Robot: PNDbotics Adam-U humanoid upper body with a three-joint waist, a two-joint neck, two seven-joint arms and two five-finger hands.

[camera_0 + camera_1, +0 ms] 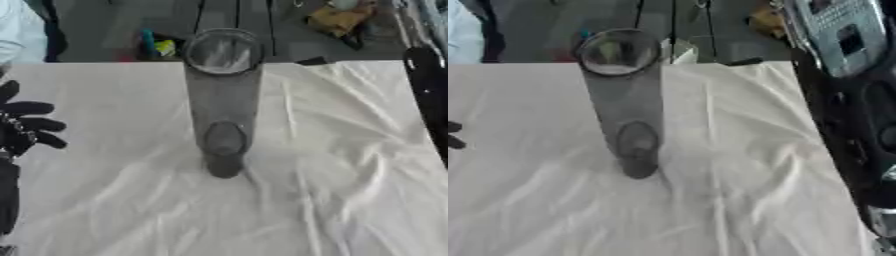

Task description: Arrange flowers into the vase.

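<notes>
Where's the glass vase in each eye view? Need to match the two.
Left eye view: vase at centre, rim at the cloth's far edge.
Right eye view: vase left of centre, rim upper left.
Shared landmark: the wrinkled white cloth that it stands on.

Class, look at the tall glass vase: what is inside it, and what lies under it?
The vase holds no flowers; only clear glass shows. It stands on the white cloth, which covers whatever lies beneath.
</notes>
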